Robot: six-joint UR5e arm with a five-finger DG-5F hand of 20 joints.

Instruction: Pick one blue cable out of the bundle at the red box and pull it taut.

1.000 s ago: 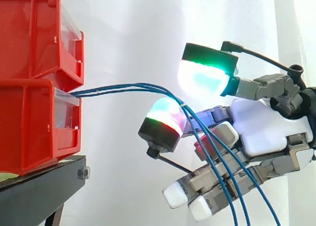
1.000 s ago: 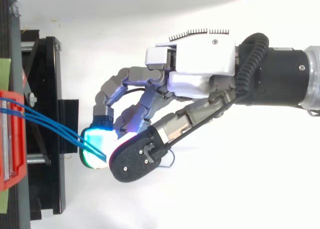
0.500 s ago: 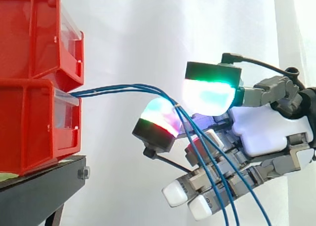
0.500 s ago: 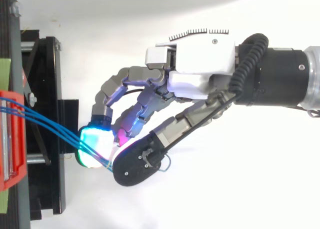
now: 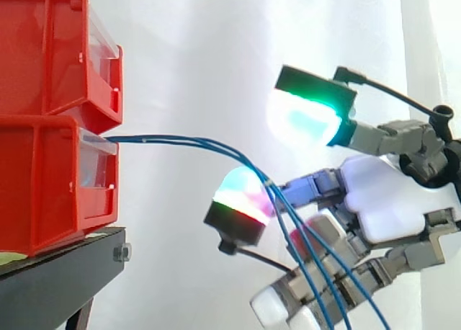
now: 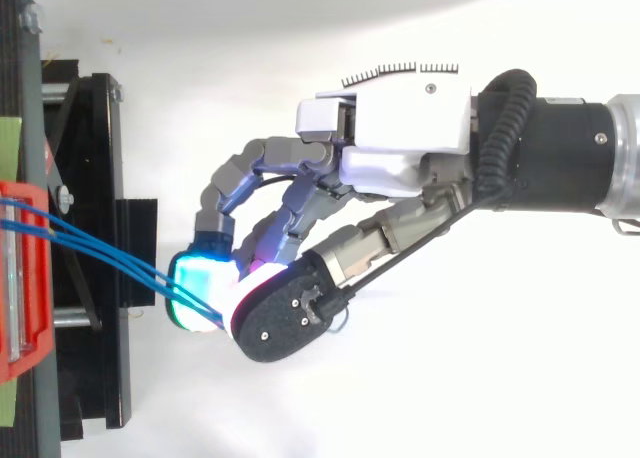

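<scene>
blue cables (image 5: 166,137) leave the lower red bin (image 5: 43,186), run right in a slack arc, then drop through the hand (image 5: 392,200). its fingers (image 5: 241,199) are curled round the whole bundle, hooking rather than pinching it. compared with half a second ago, the hand sits lower and slightly further right, its two glowing pads stand wider apart, and the cables' arc is flatter.

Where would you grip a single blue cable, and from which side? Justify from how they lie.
Probably the drooping stretch past the bend: in the side view the blue cables fan apart there, yet bunch at the red box. Approach from the side of the hand, away from the box.
</scene>
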